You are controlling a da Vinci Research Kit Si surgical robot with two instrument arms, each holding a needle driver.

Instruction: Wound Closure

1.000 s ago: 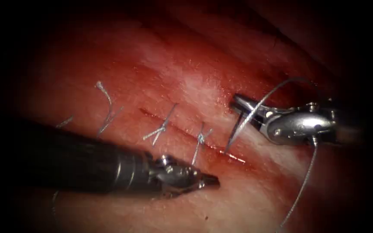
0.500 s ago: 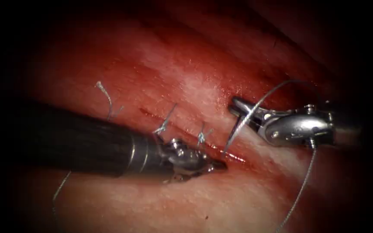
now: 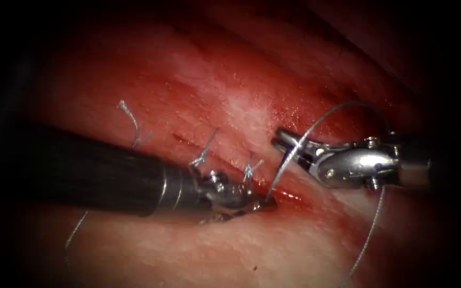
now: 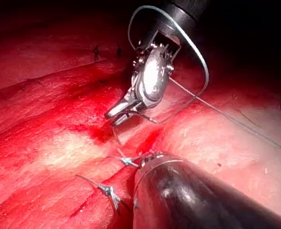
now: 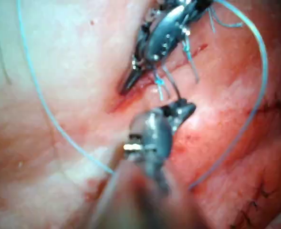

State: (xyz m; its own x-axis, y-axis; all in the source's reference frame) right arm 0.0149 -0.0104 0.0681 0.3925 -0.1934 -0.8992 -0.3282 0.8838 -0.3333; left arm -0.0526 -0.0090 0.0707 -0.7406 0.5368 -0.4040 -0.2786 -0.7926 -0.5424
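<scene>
Dark-shafted left steel tool (image 3: 260, 204) with jaws together, tip pressed on the glistening red tissue (image 3: 230, 101) at the cut (image 3: 286, 194), thin curved steel needle (image 3: 283, 167) with its point at the cut, clamped mid-curve by the polished right tool (image 3: 289, 144), fine grey thread (image 3: 366, 240) trailing.

Curved steel needle (image 3: 285, 166) clamped about mid-curve by the right hand (image 3: 284, 141), arc hanging down, point touching the tissue (image 3: 230, 96) at the right end of the cut (image 3: 286, 195); depth of entry not discernible. Pale thread (image 3: 369, 240) looping above the right hand and trailing down across the tissue. Left hand (image 3: 260, 204) pressed against the cut's edge just left of the needle point, holding nothing visible.
</scene>
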